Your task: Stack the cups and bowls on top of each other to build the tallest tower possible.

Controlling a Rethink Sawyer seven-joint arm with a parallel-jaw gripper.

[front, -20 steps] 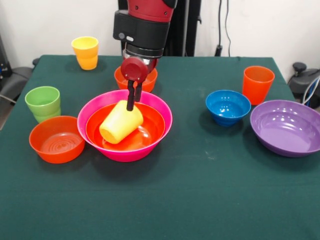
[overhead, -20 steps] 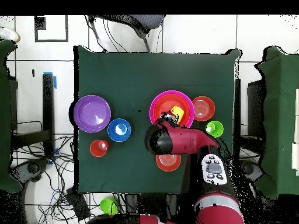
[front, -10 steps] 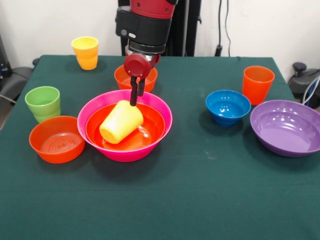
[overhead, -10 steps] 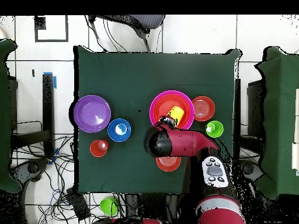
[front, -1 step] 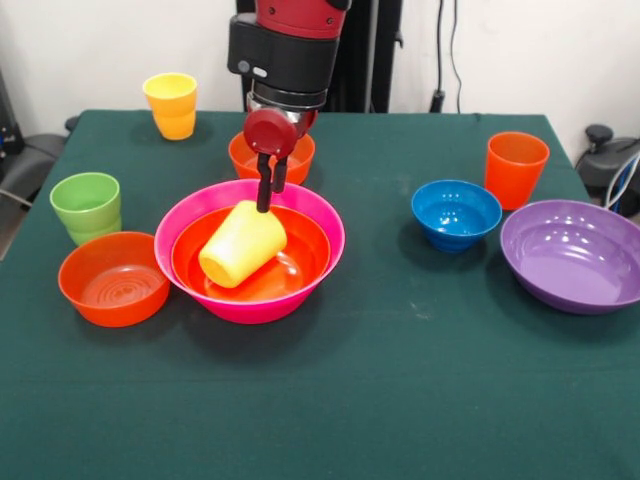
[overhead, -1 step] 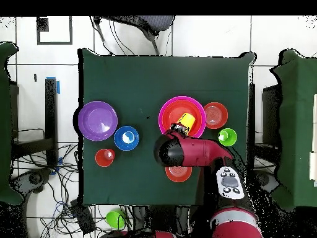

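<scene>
Arm [overhead, -1 step: 192, 152] hides part of small orange bowl [overhead, -1 step: 178, 173] overhead; purple bowl [front, -1 step: 575, 255] cut by right edge.

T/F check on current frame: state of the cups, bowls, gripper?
1. The yellow cup lies tilted inside the large orange bowl. True.
2. That orange bowl sits in the purple bowl. False: it sits in the pink bowl.
3. The blue bowl holds a cup. False: it is empty.
4. The green cup stands upright beside a small orange bowl. True.
5. The gripper hangs over the purple bowl. False: over the pink bowl's far side.
</scene>
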